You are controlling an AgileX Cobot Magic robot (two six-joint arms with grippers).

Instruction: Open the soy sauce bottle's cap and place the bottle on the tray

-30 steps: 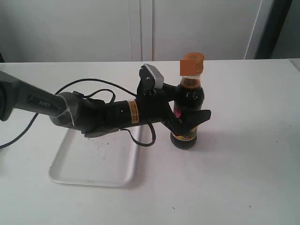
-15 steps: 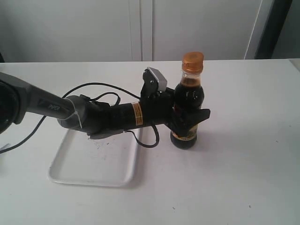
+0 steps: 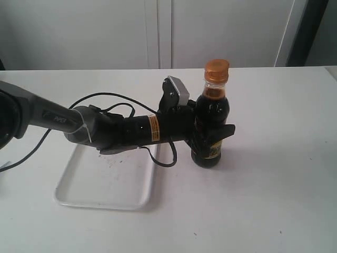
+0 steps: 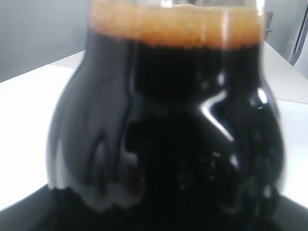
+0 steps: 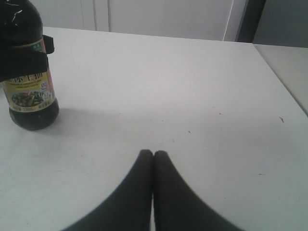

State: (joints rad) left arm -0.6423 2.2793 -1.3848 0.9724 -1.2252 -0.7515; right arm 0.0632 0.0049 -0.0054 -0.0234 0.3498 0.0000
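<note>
left jaws clamp the upright soy sauce bottle [image 3: 210, 118], its orange cap [image 3: 217, 68] closed.

Left end effector [image 3: 210, 138] clamps upright soy sauce bottle [image 3: 211, 113], cap [image 3: 217, 68] closed, beside tray [image 3: 105, 182].

Exterior view: camera is looking down at a slant across the white table [image 3: 274, 200] toward the cabinet doors [image 3: 158, 31] behind, taking in the tray [image 3: 105, 184], the left arm [image 3: 116, 129] and the bottle [image 3: 210, 121] from a moderate distance.

Left wrist view: camera is sitting very near the bottle [image 4: 166, 130] — dark glass is filling almost the whole picture, blurred, table edge showing at the sides.

Right wrist view: camera is looking low along the table [image 5: 192, 86] past the closed right gripper [image 5: 153, 154], facing the cabinets — the bottle [image 5: 26, 67] is standing well off.

All three views are sharing the bottle.
</note>
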